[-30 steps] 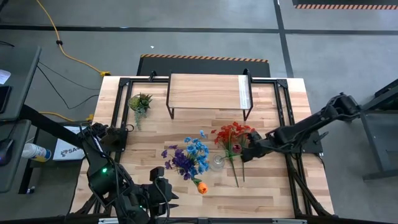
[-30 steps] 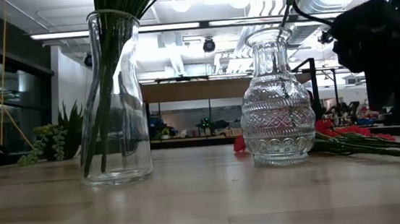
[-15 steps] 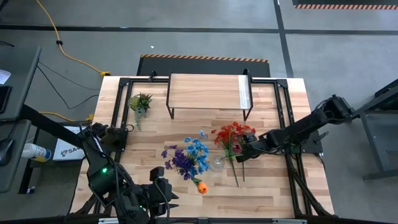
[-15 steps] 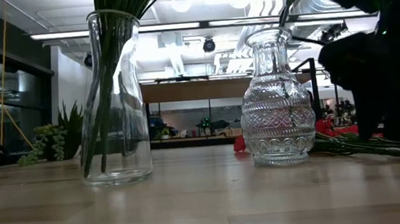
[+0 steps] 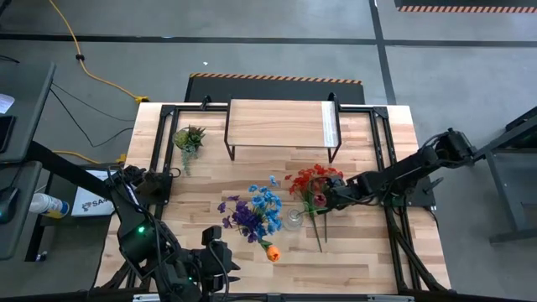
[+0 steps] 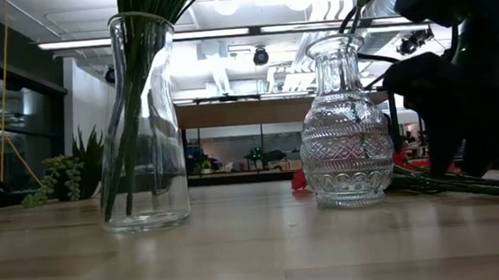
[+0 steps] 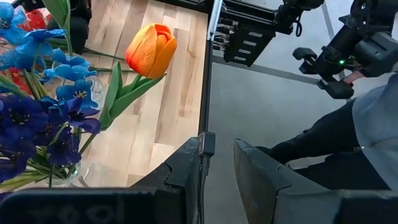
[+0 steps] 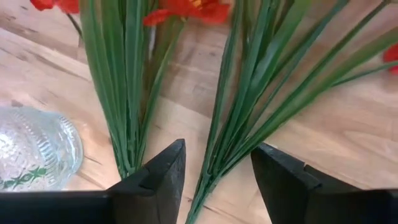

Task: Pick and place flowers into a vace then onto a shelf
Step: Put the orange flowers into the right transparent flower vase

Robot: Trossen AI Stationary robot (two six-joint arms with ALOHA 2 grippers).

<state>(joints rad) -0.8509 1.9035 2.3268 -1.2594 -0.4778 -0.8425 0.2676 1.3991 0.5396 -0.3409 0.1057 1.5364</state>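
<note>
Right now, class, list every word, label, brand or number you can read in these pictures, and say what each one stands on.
"SA": dark letters on a white label beside the table's left edge, cut off by the left arm; the rest is hidden.
Small label on the white bottle left of it: too small to read.
Nothing readable on the shelf, either vase or the flowers.
</note>
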